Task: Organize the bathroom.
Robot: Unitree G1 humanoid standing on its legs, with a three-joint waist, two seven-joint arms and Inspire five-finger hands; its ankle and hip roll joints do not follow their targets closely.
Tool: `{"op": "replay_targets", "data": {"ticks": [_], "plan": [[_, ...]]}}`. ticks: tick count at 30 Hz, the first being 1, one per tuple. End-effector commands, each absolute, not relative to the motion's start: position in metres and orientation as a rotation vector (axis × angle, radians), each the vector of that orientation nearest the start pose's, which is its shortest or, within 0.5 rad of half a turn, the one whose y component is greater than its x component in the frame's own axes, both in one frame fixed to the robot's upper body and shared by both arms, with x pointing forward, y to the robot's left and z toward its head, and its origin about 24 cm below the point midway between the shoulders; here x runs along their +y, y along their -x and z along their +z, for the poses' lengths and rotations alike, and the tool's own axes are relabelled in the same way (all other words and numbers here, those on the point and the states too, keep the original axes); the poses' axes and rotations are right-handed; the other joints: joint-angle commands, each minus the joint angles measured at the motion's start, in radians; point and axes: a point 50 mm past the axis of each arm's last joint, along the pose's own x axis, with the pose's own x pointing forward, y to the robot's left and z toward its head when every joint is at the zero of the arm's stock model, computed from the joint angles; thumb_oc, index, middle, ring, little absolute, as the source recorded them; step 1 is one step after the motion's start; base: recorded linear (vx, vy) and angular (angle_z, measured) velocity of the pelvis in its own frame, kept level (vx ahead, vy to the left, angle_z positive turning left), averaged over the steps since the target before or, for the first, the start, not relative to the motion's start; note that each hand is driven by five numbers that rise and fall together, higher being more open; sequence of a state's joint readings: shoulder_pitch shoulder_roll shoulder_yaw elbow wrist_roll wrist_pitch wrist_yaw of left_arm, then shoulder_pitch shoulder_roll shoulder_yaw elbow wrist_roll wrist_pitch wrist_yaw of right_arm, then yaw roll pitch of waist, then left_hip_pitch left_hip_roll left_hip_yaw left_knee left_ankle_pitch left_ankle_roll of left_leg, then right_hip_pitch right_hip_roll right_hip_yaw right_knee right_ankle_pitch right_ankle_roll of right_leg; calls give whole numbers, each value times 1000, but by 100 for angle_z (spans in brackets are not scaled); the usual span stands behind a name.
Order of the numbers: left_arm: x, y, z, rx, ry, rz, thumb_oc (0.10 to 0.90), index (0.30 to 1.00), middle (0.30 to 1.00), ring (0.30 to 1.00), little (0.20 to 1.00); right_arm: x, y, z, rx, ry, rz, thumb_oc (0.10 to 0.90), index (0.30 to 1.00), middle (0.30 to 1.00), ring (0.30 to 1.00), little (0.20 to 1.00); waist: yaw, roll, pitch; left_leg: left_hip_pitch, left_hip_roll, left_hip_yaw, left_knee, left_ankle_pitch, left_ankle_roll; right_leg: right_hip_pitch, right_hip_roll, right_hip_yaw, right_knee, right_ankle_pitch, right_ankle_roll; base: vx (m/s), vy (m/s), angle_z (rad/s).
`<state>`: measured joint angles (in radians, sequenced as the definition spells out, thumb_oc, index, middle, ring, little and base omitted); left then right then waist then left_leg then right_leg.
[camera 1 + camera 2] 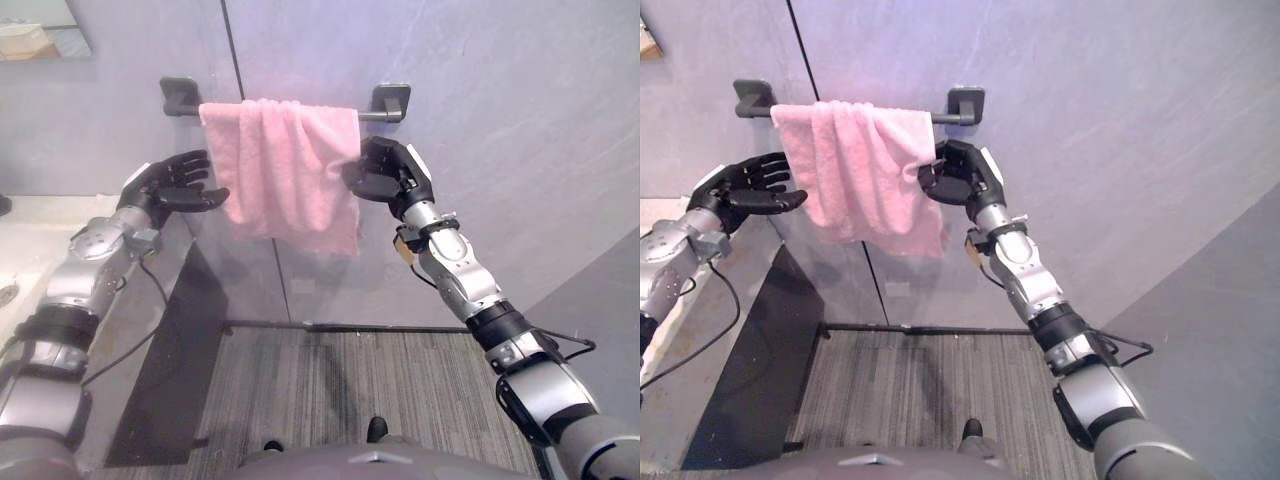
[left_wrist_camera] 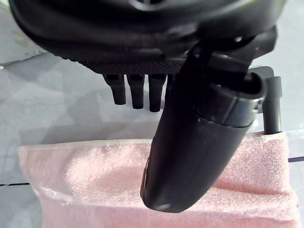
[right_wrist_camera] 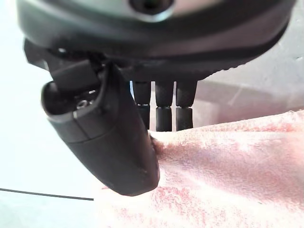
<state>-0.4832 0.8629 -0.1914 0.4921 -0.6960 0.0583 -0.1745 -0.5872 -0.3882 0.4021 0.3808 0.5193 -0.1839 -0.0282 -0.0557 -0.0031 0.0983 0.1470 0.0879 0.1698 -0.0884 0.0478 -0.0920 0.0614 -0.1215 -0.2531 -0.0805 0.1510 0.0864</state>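
Middle of the towel bar (image 1: 368, 116) under the pink towel (image 1: 285, 170); towel's lower edge cut off in wrist views.

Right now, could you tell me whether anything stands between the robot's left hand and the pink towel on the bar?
Nothing visible does. The left hand is open just beside the near edge of the pink towel, which hangs over the towel bar. The right hand already pinches the towel's other edge.

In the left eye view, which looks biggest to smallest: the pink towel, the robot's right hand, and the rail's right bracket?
1. Pink towel, by far the largest.
2. Right hand, pinching the towel's edge.
3. Right bracket, smallest, though it sits farther back on the wall.
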Motion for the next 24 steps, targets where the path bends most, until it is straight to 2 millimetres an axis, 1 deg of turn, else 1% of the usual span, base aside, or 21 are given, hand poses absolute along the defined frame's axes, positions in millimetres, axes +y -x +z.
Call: {"op": "replay_targets", "data": {"ticks": [1,4,5,6,7,8,14,17,20,24], "plan": [[294,-346,214,-227,-225,-69,800,900,900,900,900,-124,-336,116,-252,78,416,400,300,300,300,300,-10,60,-37,2,-118,99,31,-109,75,35,40,4,5,-171,78,0,0,0],[292,-347,216,-230,-222,-86,800,900,900,900,900,-123,-336,115,-250,77,418,400,300,300,300,300,-11,61,-37,2,-118,100,31,-108,75,35,40,4,4,-171,78,0,0,0],[287,-348,215,-228,-219,-108,598,596,596,596,596,-123,-335,114,-250,74,419,400,300,300,300,300,-14,62,-37,3,-118,101,30,-108,75,35,41,6,5,-171,78,0,0,0],[286,-349,215,-227,-219,-109,598,596,596,596,596,-123,-335,114,-250,74,420,400,300,300,300,300,-15,62,-37,3,-118,100,30,-109,75,35,41,7,5,-171,78,0,0,0],[285,-349,216,-226,-223,-111,555,533,533,533,533,-123,-335,114,-251,73,421,400,300,300,300,300,-16,62,-37,3,-118,100,31,-109,76,35,42,8,5,-171,78,0,0,0],[283,-351,216,-227,-228,-115,400,300,300,300,300,-122,-335,114,-251,75,424,400,300,300,300,300,-17,62,-37,2,-119,101,31,-110,76,34,42,10,5,-172,78,0,0,0],[278,-353,215,-228,-225,-119,400,300,300,300,300,-121,-335,114,-250,74,429,400,300,300,300,300,-21,62,-36,1,-119,103,35,-111,76,33,44,15,8,-175,77,5,1,-3],[280,-351,214,-234,-208,-116,400,300,300,300,300,-123,-334,112,-248,73,431,400,300,300,300,300,-21,62,-36,3,-119,102,33,-111,77,34,45,16,8,-175,77,14,0,-5],[282,-351,210,-229,-216,-91,400,300,300,300,300,-121,-333,111,-245,71,432,400,300,300,300,300,-21,61,-35,3,-120,101,33,-110,77,34,45,17,9,-176,77,0,0,0],[288,-347,210,-265,-237,-21,400,300,300,300,300,-121,-332,111,-243,64,425,400,300,300,300,300,-19,60,-34,2,-120,100,33,-110,77,35,46,17,9,-177,75,0,0,0]]}}
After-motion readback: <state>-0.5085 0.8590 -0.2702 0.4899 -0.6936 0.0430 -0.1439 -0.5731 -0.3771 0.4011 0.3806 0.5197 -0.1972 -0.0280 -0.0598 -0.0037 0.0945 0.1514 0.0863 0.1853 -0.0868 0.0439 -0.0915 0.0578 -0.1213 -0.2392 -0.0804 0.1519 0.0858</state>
